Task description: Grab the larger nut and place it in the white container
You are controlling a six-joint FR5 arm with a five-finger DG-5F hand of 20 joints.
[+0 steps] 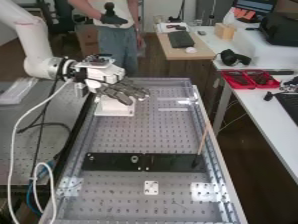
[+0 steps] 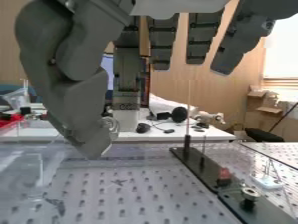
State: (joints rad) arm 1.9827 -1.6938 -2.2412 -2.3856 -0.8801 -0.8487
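A robot hand (image 1: 124, 92) hangs above the far left part of a clear-walled bench (image 1: 174, 189) pitted with rows of holes. The hand is pinching a metal nut (image 2: 110, 125) between the tip of its thumb (image 2: 76, 95) and one finger—the other fingers are straight and spread apart, touching nothing. The white container (image 1: 114, 107) sits on the bench just beneath the hand, which partly covers it from above, and the nut is outside it.

Nearer the camera in the high view, a long black bar (image 1: 110, 162) lies across the bench. On it are a round metal piece (image 2: 250, 193), a small red piece (image 2: 225, 175) and—toward one end—an upright thin rod (image 1: 203, 139). A small white plate (image 1: 151, 187) lies just beside the bar.
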